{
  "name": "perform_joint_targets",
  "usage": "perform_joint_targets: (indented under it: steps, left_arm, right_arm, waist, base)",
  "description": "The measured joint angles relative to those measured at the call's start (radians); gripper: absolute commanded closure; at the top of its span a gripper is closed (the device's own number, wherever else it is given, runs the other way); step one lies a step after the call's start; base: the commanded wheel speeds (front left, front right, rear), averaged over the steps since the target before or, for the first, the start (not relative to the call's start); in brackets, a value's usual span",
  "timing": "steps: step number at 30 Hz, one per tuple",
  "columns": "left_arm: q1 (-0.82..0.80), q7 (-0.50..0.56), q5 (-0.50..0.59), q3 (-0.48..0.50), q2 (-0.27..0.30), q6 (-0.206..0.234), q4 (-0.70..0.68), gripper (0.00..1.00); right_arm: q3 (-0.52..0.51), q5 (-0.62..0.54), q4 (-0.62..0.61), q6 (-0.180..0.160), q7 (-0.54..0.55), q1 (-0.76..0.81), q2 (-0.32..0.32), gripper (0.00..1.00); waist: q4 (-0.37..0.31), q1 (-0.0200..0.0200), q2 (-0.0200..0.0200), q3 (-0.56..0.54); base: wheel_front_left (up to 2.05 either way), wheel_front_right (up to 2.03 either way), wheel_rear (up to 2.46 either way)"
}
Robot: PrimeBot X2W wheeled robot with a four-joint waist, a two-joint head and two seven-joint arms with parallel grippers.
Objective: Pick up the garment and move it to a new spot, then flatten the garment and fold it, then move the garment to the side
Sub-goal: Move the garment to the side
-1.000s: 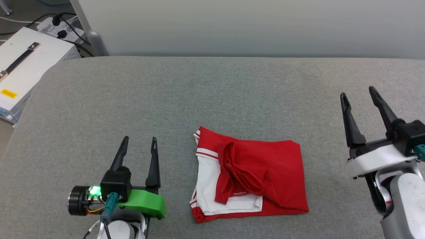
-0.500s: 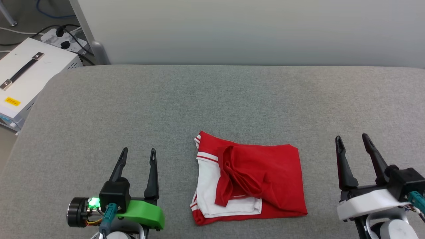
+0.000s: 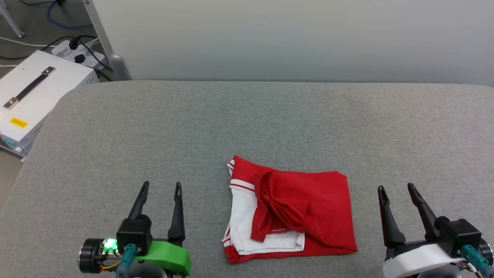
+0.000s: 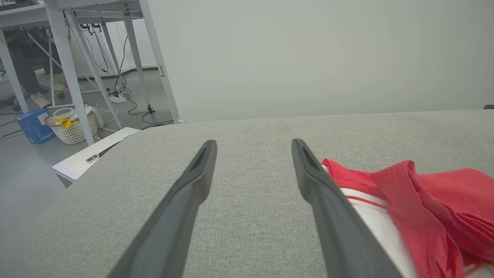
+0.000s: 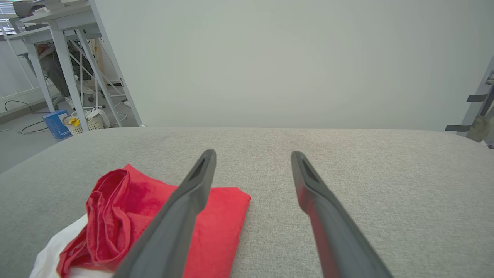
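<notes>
Two grippers flank garment (image 3: 308,208), both clear of it. Left gripper (image 3: 162,184) has fingers spread, holding nothing; right gripper (image 3: 396,187) likewise spread, empty. Garment lies roughly folded at front-middle of grey padded surface (image 3: 247,123), red layer over white part, loose red bunch on top. Judgement: fold looks near done, shift to side still due. Risks: pinching top bunch alone likely peels fold open; one-sided lift lets white layer slide out; dragging over textured cover could ruck lower edge.
</notes>
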Motion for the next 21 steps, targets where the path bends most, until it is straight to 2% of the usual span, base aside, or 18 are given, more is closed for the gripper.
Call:
perform_joint_targets:
  steps: [7, 13, 16, 21]
  left_arm:
    - [0.0, 0.0, 0.0, -0.005, -0.001, -0.001, 0.01, 0.0]
    - [-0.003, 0.0, 0.0, -0.012, -0.003, -0.005, 0.013, 0.0]
    - [-0.005, 0.0, 0.0, -0.015, -0.003, -0.007, 0.013, 0.0]
    - [-0.019, 0.0, 0.0, -0.013, -0.004, -0.008, 0.012, 0.0]
  right_arm:
    - [-0.019, -0.007, -0.01, 0.0, -0.001, -0.013, -0.017, 0.0]
    - [-0.041, -0.002, -0.055, 0.0, 0.012, -0.159, -0.116, 0.0]
    - [-0.019, 0.024, -0.069, 0.0, 0.083, -0.255, -0.196, 0.0]
    - [0.093, 0.131, -0.074, 0.0, 0.347, -0.354, -0.313, 0.0]
  waist:
    - [0.006, 0.0, 0.0, 0.003]
    - [0.014, 0.0, 0.0, 0.023]
    - [0.019, 0.0, 0.0, 0.038]
    - [0.03, 0.0, 0.0, 0.064]
  base:
    - [0.0, 0.0, 0.0]
    - [0.0, 0.0, 0.0]
    - [0.0, 0.0, 0.0]
    - [0.0, 0.0, 0.0]
